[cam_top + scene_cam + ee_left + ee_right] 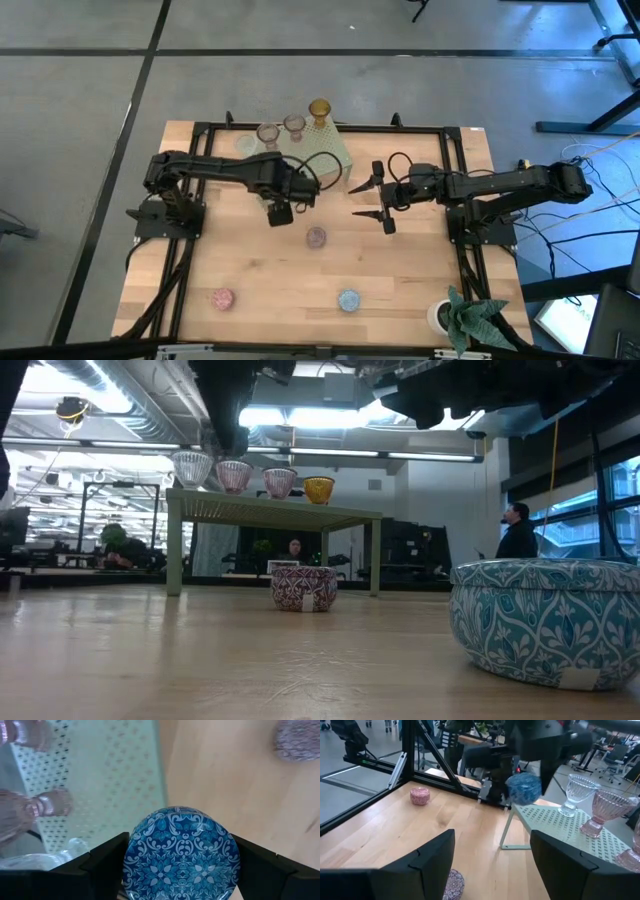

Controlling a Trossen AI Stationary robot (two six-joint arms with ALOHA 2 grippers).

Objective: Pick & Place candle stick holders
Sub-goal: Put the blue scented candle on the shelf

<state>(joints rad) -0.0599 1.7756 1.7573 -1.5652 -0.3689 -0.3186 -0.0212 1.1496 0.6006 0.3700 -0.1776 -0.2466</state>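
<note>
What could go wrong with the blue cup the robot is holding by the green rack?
1. The left gripper holds the blue cup right over the edge of the green rack. Let go there, the cup might tip off onto the table.
2. The clear glass and the pink glass stand close by on the rack, so the arm could bump them.

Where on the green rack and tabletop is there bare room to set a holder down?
Rack: its back edge is crowded with four stemmed cups; its front strip is bare. Table: bare between the mauve holder, pink holder and teal holder.
</note>
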